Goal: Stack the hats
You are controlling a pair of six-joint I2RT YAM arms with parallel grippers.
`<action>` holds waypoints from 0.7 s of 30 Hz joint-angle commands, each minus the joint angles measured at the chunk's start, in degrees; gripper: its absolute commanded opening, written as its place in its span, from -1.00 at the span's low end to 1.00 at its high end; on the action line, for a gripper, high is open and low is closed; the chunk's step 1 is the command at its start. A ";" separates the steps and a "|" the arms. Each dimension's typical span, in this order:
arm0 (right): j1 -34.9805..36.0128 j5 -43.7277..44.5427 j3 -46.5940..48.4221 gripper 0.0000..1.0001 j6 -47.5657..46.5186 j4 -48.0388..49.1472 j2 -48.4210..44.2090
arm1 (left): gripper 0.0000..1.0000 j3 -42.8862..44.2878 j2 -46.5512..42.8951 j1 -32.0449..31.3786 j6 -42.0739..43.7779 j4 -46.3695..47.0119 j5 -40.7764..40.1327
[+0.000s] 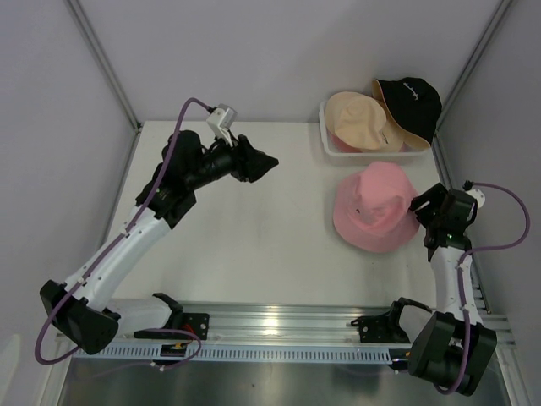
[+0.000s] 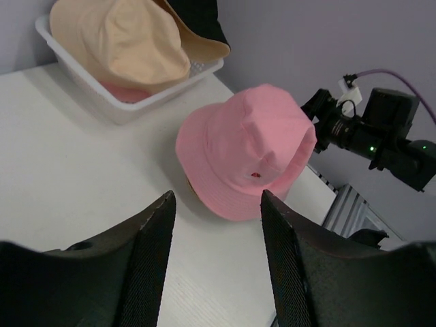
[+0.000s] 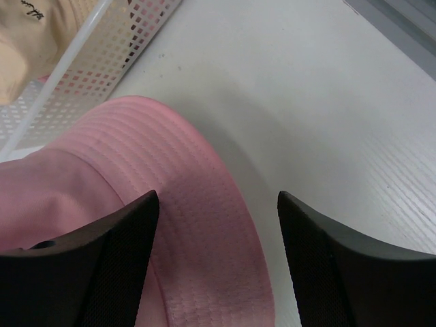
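Where it lies on table [image 1: 254, 228], pink hat [image 1: 374, 207] shows row-stitched floppy brim [image 3: 204, 238].

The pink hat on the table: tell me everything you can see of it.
The pink hat is a soft fabric bucket hat with a rounded, slightly dented crown and a floppy brim stitched in parallel rows. A tiny red mark sits on the crown's side. It rests crown up on the white table, near the white basket. Its brim lies between the open fingers of the right tool; whether they touch cannot be told.
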 commanded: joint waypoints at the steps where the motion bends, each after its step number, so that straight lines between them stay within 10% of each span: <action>1: -0.25 0.22 -0.92 0.48 1.44 3.63 0.72 | 0.15 3.92 -0.29 -0.59 -0.49 6.36 -0.81; 21: -0.25 -0.21 -6.37 0.49 3.11 8.64 1.51 | 0.50 5.77 0.15 -0.59 0.31 15.24 -8.98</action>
